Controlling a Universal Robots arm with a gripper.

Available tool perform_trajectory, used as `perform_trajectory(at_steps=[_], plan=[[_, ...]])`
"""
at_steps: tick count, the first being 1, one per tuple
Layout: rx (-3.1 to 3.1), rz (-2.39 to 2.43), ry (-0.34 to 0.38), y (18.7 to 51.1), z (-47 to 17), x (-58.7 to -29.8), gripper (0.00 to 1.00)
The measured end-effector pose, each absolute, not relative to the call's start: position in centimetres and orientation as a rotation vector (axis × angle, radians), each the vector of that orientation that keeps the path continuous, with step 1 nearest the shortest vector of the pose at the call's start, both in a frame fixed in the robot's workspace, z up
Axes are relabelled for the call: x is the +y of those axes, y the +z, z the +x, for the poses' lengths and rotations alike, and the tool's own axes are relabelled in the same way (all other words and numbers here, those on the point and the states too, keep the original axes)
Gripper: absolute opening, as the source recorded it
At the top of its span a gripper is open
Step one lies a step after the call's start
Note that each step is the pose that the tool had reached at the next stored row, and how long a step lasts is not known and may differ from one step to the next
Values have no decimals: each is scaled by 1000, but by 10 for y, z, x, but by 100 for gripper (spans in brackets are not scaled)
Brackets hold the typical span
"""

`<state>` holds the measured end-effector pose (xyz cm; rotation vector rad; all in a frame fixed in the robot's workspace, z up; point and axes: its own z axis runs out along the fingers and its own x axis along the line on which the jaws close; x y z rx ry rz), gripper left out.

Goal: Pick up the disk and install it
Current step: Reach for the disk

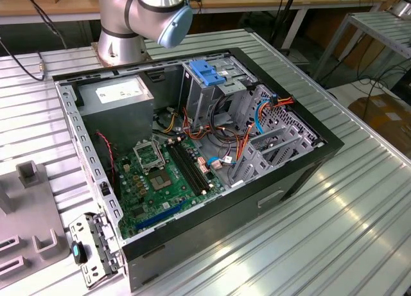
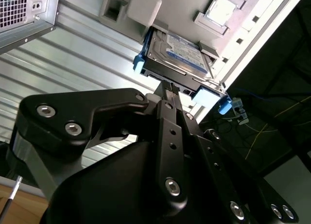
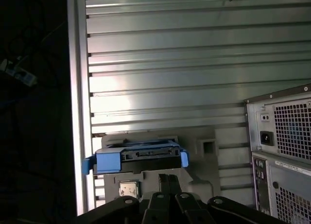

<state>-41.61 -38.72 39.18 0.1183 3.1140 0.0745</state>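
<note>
On grey moulded holder point(image 3: 206, 145) at edge of ribbed aluminium table point(image 3: 170, 63): silver metal hard disk point(image 2: 182, 51), label facing sideways, blue side rails, standing upright, probably for repeatable pickup pose. Black gripper point(image 2: 169, 88) pinched together, empty, tips above disk.

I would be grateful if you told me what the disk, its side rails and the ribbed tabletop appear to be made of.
The disk: silvery metal casing with a dull sheen, bearing what looks like a glossy paper label.
Side rails: probably plastic, judging by the uniform blue colour, matte surface and moulded end tabs.
Tabletop: likely aluminium, since the pale grey ribbed slats throw bright, streaky reflections.
</note>
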Motion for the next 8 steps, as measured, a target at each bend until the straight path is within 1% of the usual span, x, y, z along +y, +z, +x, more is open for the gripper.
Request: perform_trajectory(at_steps=[8], plan=[[3114,118,74,392,-428,-387,11]])
